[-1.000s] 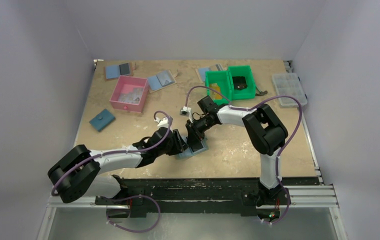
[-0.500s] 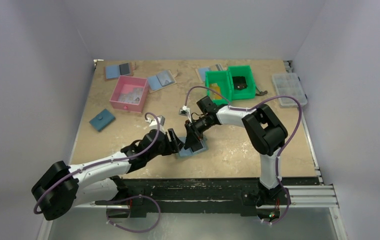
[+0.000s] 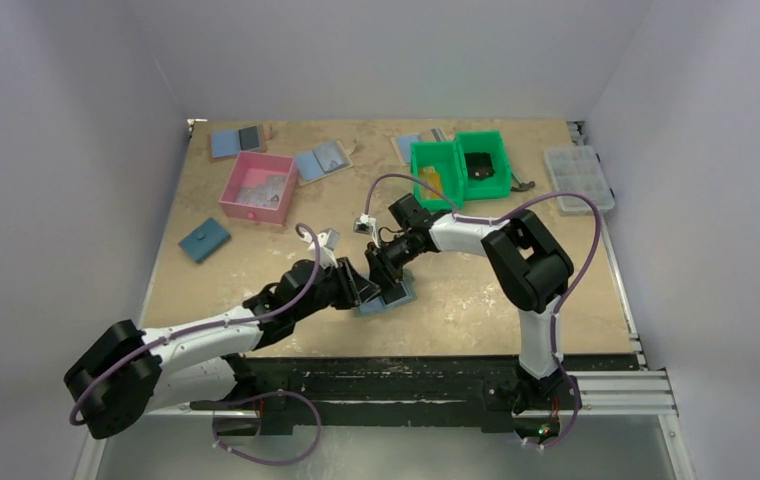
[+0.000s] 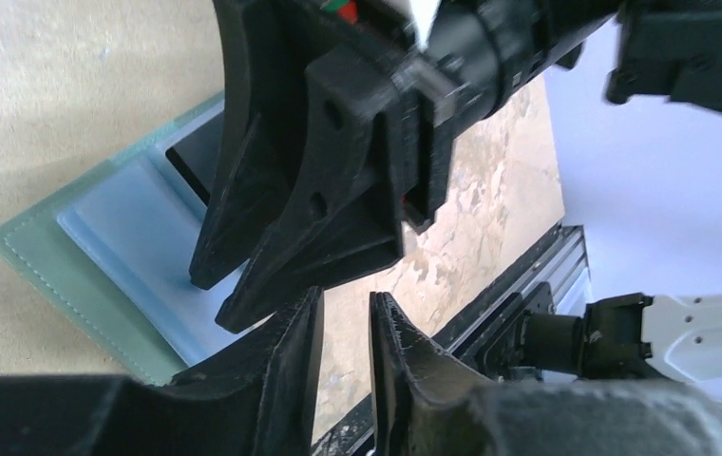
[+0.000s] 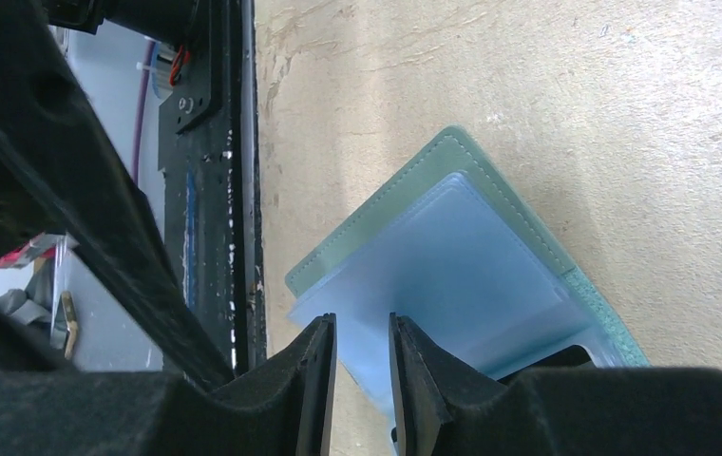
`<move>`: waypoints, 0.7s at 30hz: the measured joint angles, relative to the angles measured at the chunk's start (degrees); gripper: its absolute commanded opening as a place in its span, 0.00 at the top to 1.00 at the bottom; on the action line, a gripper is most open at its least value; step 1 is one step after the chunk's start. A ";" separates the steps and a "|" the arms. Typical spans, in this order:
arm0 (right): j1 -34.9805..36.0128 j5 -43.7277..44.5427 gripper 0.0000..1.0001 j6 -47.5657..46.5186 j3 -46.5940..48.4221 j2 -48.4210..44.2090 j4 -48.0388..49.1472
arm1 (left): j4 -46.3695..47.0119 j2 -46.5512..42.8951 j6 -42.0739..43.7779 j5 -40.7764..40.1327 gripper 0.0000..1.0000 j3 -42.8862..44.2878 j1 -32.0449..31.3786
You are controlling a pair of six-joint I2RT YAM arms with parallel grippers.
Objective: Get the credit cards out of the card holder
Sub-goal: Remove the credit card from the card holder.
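Card holder (image 5: 452, 247) open flat on tabletop (image 5: 528, 95), pale blue inside up. Right hand (image 5: 357, 342) tips down on it, fingers slightly parted, nothing between. Left hand (image 4: 343, 323) just beside holder, narrow slit, empty.

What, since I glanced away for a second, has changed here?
The left tool rose beside the card holder as that arm's elbow swung back and outward. The right tool shifted slightly left. No grasp or release is visible. The holder stayed open on the table.
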 measured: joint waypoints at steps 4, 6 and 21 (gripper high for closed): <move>0.02 0.22 0.65 -0.44 0.00 0.00 -0.28 | 3.50 4.55 -0.52 1.18 0.82 -1.46 -0.09; 0.02 0.61 0.65 -0.66 0.00 -0.02 -0.55 | 4.66 6.40 -0.52 1.14 0.85 -2.14 -0.09; -0.02 7.39 0.60 -7.56 0.13 -5.68 -5.73 | 7.39 10.80 -0.90 -2.84 0.94 -5.05 -0.20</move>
